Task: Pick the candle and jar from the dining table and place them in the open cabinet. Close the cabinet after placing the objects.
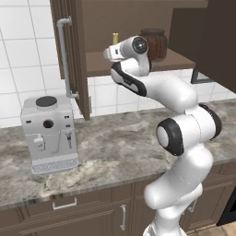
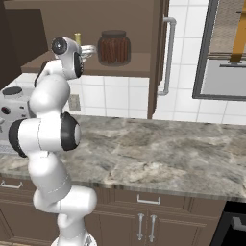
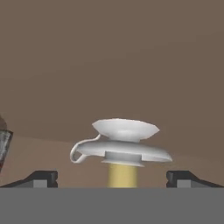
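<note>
The cabinet [image 1: 73, 55] on the wall stands open, its shelf [image 1: 182, 59] bare at the right end. The yellow candle [image 1: 115, 38] on its silvery holder stands at the left of the shelf, and the dark ribbed jar [image 1: 153, 44] sits to its right. From the other side I see the candle [image 2: 77, 38] and the jar [image 2: 114, 47] again. My gripper [image 2: 89, 49] is at the shelf's front, just before the candle. In the rolled hand view the candle [image 3: 122, 151] appears upside down, and my gripper [image 3: 113, 179] is open with a fingertip well clear on each side. The dining table is out of view.
A marble counter [image 1: 120, 147] runs below the cabinet, with a white coffee machine [image 1: 48, 133] on its left. The open cabinet door [image 2: 157, 57] with its silver handle [image 2: 168, 55] juts out over the counter. A window [image 2: 226, 48] is at the right.
</note>
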{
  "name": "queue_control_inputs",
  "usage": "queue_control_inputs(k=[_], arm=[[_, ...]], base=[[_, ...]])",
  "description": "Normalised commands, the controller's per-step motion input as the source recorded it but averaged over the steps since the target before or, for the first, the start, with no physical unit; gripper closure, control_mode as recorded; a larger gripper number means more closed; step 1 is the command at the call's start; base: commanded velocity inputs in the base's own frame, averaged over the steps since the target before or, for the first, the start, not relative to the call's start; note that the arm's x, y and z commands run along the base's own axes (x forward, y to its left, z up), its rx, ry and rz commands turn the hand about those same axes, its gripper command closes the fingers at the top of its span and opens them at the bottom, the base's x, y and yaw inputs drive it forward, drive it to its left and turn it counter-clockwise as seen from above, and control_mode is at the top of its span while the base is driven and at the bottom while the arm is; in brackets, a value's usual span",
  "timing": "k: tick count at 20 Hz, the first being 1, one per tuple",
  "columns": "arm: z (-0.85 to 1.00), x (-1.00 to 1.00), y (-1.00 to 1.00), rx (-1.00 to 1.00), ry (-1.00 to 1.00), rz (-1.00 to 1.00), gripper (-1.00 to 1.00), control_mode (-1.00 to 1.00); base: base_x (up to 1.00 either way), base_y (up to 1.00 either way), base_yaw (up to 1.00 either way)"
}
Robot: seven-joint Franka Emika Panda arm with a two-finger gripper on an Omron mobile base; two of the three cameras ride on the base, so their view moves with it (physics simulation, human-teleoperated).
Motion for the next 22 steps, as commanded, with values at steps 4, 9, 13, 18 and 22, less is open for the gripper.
queue_control_inputs(k=[4,9,13,18,22], arm=[[0.0,-0.31,-0.09,0.0,-0.03,0.0,-1.0,-1.0],[0.03,-0.5,-0.02,0.0,-0.04,0.0,-1.0,-1.0],[0.02,-0.57,0.0,0.0,-0.04,0.0,-1.0,-1.0],[0.0,-0.47,0.0,0.0,-0.01,0.0,-1.0,-1.0],[0.0,-0.52,-0.02,0.0,-0.01,0.01,-1.0,-1.0]], base=[[0.0,0.0,0.0],[0.0,0.0,0.0],[0.0,0.0,0.0],[0.0,0.0,0.0],[0.0,0.0,0.0]])
